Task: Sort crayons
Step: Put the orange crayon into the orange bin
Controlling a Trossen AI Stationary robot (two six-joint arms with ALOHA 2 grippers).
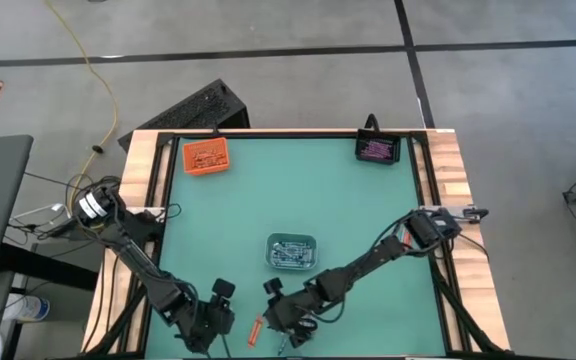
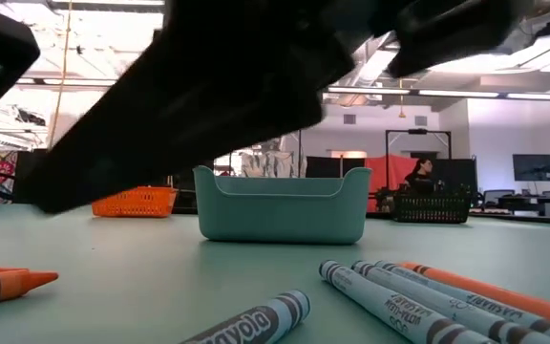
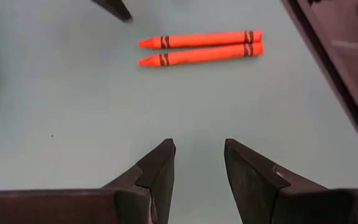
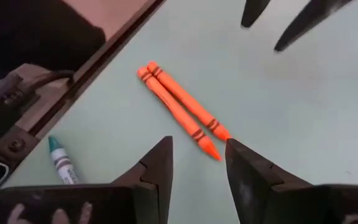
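You're seeing L gripper (image 3: 199, 163) and R gripper (image 4: 199, 160) hovering w/ jaws part-open, gripping nothing, near two orange crayons (image 3: 201, 48) lying on surface (image 1: 348, 200).

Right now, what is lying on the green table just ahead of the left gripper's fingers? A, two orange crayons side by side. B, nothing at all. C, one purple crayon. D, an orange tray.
A: the left wrist view shows two orange crayons lying side by side and touching on the table, just ahead of the left gripper, whose fingers stand apart with nothing between them.
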